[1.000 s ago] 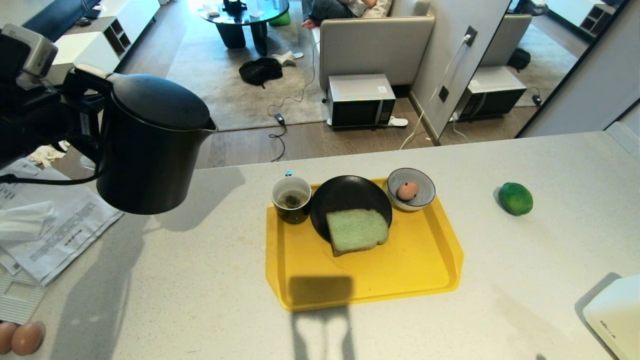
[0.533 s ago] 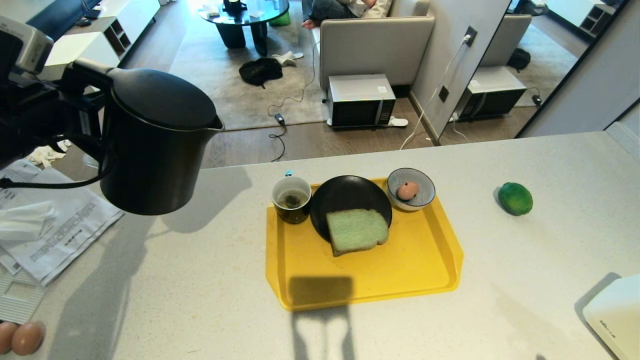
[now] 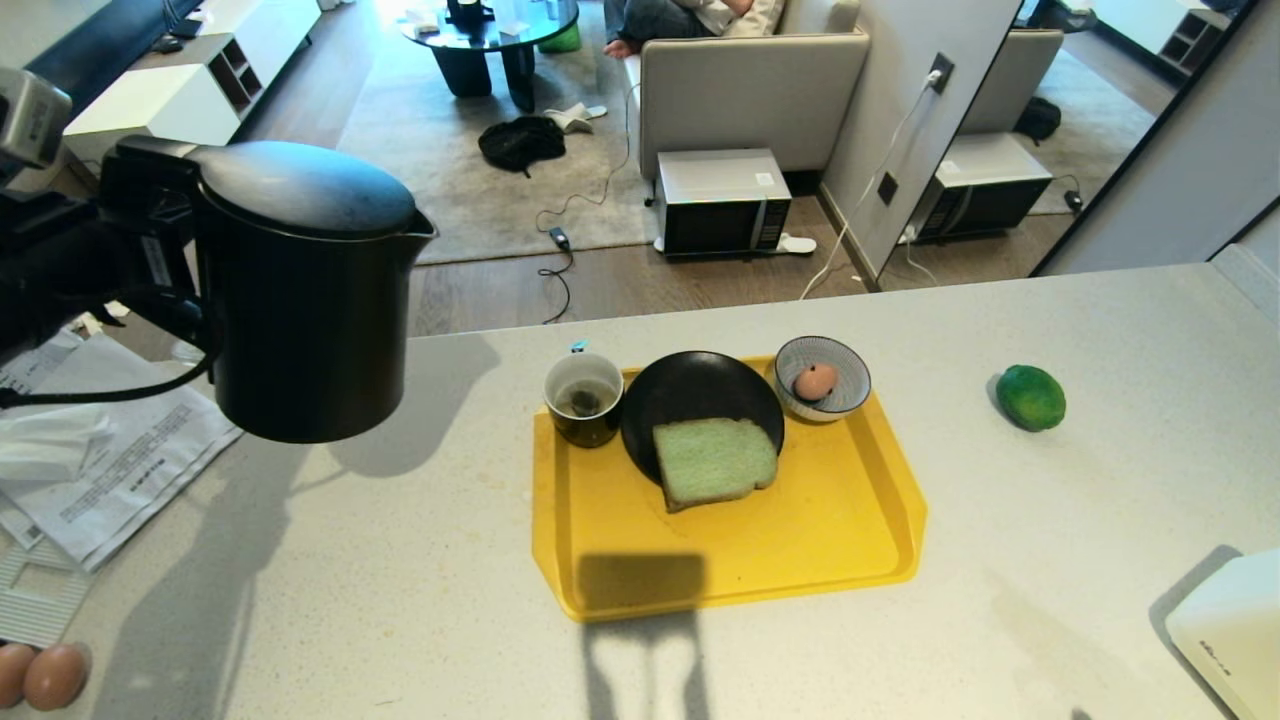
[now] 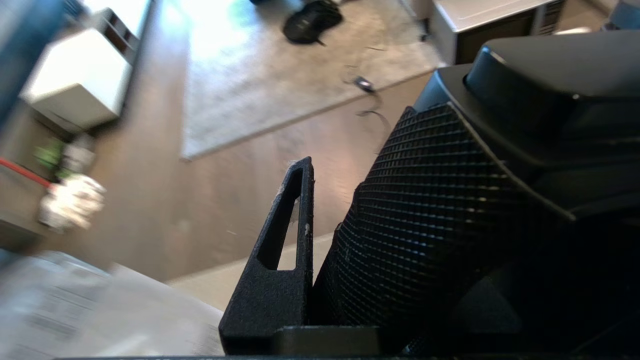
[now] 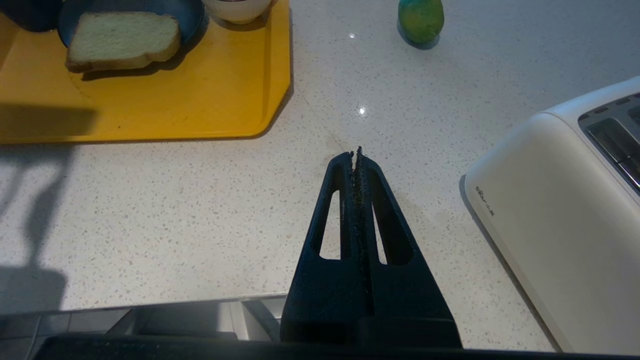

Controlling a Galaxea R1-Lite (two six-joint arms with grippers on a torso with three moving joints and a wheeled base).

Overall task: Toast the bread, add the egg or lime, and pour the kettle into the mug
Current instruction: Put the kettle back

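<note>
So the biggest thing going on is the kettle [image 3: 305, 290], hanging in the air off the counter's [image 3: 400, 560] far left edge with the left gripper [image 4: 320, 240] clamped onto its handle, fingers closed about as far as the handle lets them. It's sitting upright, spout aimed toward the tray, which I'd guess is deliberate so nothing sloshes out before it gets over the mug; lid's on, so no idea how full it is. Next down, the yellow tray [image 3: 800, 540] is basically the serving station, everything bunched along its far side. The black plate [image 3: 690, 390] has the bread [image 3: 714, 462] on it, hanging over the near rim. The blue-striped bowl [image 3: 848, 372] at the far right corner holds the egg [image 3: 815, 381]. The mug [image 3: 583, 398] at the far left corner has a tea bag in it and no water that I can see. The lime [image 3: 1031, 397] sits alone, well right of the tray. The right gripper [image 5: 356, 155] is parked over the counter's near edge, pinched fully together, holding nothing.
</note>
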